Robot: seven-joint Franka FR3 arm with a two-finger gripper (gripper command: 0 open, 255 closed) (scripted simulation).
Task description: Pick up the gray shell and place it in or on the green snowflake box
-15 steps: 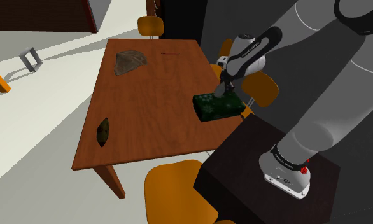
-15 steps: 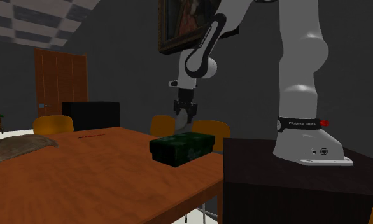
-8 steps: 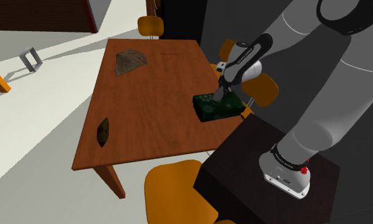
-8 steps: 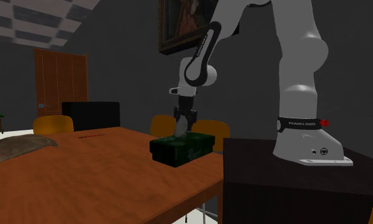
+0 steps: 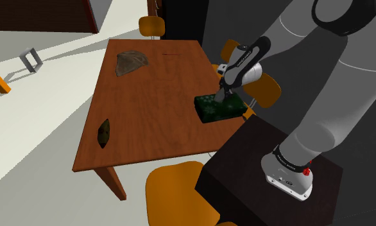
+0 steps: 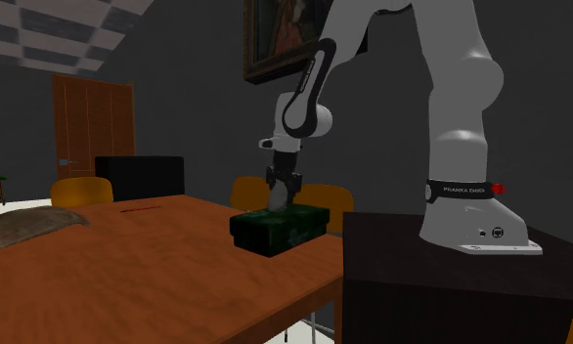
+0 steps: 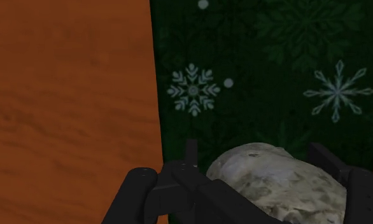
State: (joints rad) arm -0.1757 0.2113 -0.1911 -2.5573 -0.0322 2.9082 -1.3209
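The green snowflake box point(image 5: 212, 110) lies near the wooden table's point(image 5: 154, 109) edge closest to the stand. My gripper point(image 5: 219, 96) hangs just over its top, shut on the mottled gray shell point(image 7: 277, 180). In the wrist view the gripper point(image 7: 255, 154) clasps the shell between both fingers, directly above the box lid point(image 7: 274, 63) with its white snowflakes. Seen from the second exterior view, the gripper point(image 6: 279, 200) points down at the box point(image 6: 278, 230), and the pale shell point(image 6: 278, 198) nearly touches the lid.
A flat grey-brown object point(image 5: 131, 62) lies at the table's far end and a small dark object point(image 5: 104, 133) near its left edge. Orange chairs point(image 5: 178, 192) ring the table. The dark stand point(image 5: 270, 173) sits right beside the box.
The gripper has come down with the shell from well above the box to just over its lid. Little moved in the last half second.
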